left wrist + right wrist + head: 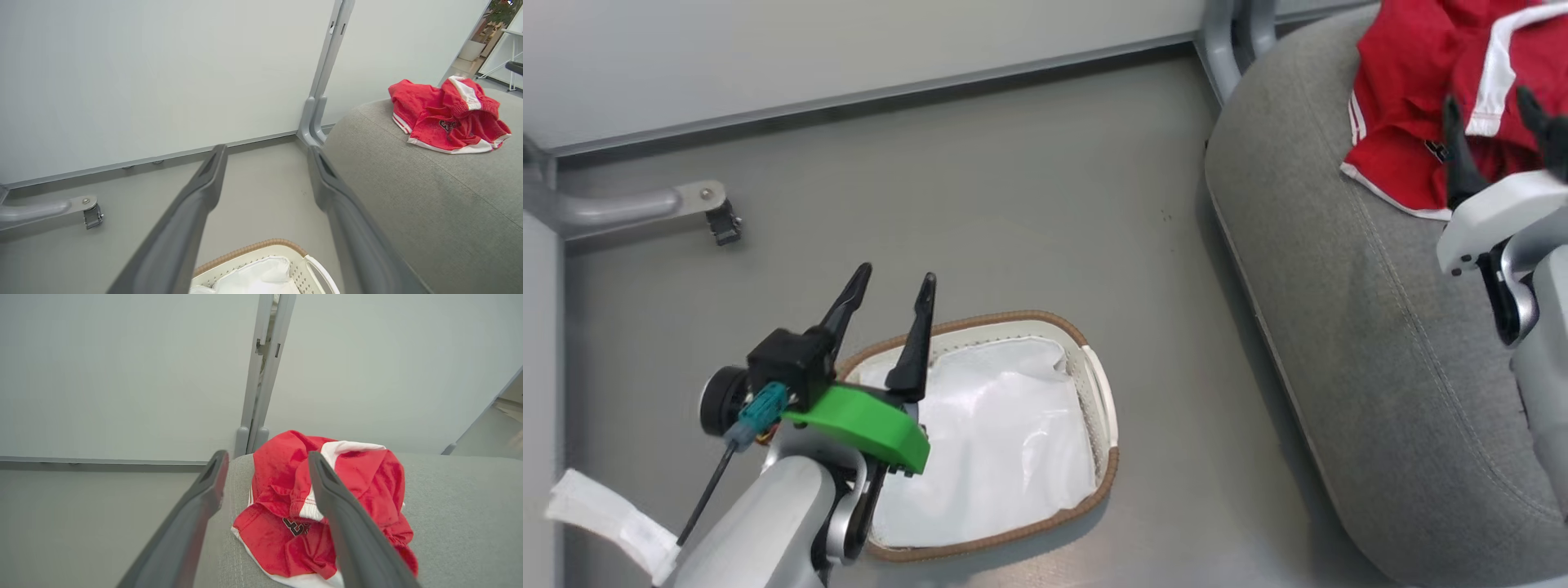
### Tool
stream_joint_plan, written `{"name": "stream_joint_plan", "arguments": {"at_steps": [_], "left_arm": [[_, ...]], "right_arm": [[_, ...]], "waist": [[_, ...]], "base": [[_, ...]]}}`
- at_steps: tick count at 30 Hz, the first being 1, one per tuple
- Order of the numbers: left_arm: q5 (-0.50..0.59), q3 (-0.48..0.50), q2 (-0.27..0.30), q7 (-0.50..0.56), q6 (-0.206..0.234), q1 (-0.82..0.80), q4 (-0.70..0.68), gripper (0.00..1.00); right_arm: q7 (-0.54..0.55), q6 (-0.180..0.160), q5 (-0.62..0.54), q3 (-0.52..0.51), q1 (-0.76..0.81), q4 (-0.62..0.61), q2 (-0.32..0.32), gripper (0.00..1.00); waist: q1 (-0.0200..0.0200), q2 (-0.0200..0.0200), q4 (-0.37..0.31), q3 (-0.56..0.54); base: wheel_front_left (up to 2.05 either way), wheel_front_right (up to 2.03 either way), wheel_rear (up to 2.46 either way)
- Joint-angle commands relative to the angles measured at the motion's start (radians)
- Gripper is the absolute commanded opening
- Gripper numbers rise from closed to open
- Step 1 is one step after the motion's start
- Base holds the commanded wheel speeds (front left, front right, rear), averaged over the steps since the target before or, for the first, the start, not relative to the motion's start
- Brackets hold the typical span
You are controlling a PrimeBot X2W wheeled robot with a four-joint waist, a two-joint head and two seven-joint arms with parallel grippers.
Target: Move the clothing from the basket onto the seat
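Both my claws stand wide and empty: my right claw (1486, 98) hovers just beside the red clothing (1413, 73) heaped far right on the seat (1380, 327), while my left claw (896, 274) hangs over the basket (1107, 482), where I see white liner (996, 441) and nothing red.

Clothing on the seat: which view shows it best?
Left wrist view: the whole red clothing lies unobstructed on the seat. Head view crops it behind the right hand. Right wrist view is closer, but a finger crosses it.

Head looks down; wrists face wall (163, 81); all share clothing (1405, 82).
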Motion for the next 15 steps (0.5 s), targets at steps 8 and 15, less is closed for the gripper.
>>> {"name": "stream_joint_plan", "arguments": {"at_steps": [8,15], "left_arm": [[0.058,0.181,-0.033,-0.002,-0.012,0.19,0.004,1.0],[0.092,0.296,-0.082,-0.002,-0.027,0.332,-0.035,1.0]], "right_arm": [[-0.006,-0.001,-0.036,-0.103,0.226,-0.172,0.134,1.0],[-0.007,-0.001,-0.077,-0.164,0.436,-0.347,0.253,1.0]], "waist": [[0.0001,0.0,0.155,-0.141],[0.0001,0.0,0.193,-0.18]], "base": [[0.0,0.0,0.0],[0.0,0.0,0.0]]}}
